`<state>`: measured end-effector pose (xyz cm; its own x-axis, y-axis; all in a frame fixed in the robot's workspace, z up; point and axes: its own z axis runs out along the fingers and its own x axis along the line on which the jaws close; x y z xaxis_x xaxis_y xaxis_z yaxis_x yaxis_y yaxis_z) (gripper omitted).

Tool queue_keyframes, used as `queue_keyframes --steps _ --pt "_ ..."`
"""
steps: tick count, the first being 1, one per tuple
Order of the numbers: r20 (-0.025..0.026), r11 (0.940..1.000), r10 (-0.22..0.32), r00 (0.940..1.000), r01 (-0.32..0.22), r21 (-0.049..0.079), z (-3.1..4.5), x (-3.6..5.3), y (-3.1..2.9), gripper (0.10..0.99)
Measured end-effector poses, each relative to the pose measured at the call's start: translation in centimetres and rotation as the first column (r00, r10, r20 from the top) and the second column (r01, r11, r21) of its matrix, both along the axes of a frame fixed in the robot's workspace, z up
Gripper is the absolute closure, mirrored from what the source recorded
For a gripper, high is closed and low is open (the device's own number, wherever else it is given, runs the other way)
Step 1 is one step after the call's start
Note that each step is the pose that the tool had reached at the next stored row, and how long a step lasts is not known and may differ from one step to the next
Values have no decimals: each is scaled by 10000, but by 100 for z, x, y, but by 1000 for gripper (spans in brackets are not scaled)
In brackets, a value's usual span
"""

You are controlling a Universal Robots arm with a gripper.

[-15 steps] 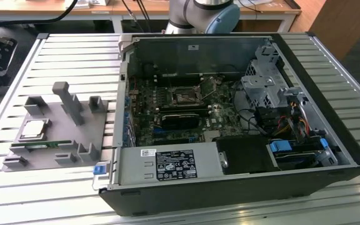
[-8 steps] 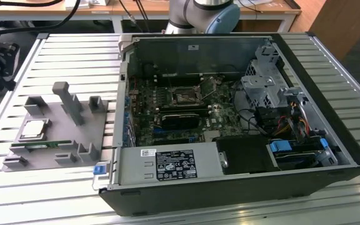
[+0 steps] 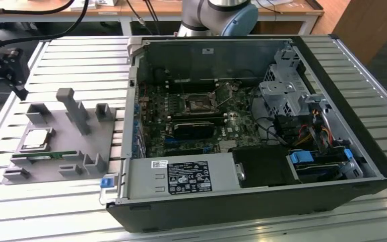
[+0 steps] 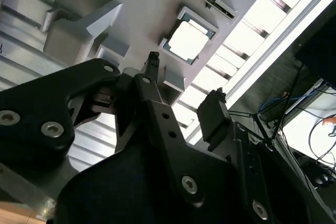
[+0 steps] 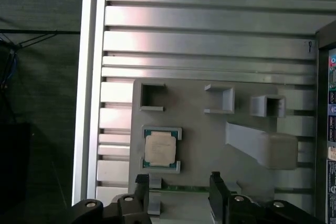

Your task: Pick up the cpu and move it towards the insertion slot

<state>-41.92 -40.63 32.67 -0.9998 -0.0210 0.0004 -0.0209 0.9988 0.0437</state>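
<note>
Tool [image 5: 178, 178], black and angular, gapes empty near the square silvery cpu [image 5: 160, 148] in a matte grey tray [image 5: 205, 145].

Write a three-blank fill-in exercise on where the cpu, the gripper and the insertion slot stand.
1. The cpu lies in a recess of the grey ____.
2. The gripper hovers near the cpu, its fingers ____ and holding nothing.
3. The insertion slot sits inside the computer case, to the exterior view's ____ of the cpu.
Missing words: tray; open; right.
</note>
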Motion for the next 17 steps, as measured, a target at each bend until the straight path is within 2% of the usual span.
queue_keyframes --steps 2,3,5,6,7,12,17 --pt "-1 10000 -1 10000 1 8 -20 0 -1 443" --pt "-1 10000 -1 10000 1 8 -32 0 -2 443" --pt "-2 10000 0 10000 0 8 -58 0 -3 329" --pt "-2 10000 -1 10000 1 8 -73 0 -4 329" --pt "-3 10000 0 10000 0 8 -90 0 -5 267" --pt "-2 10000 0 10000 0 9 -173 -5 -10 267" --pt "-1 10000 -1 10000 1 8 -216 -37 -16 267"
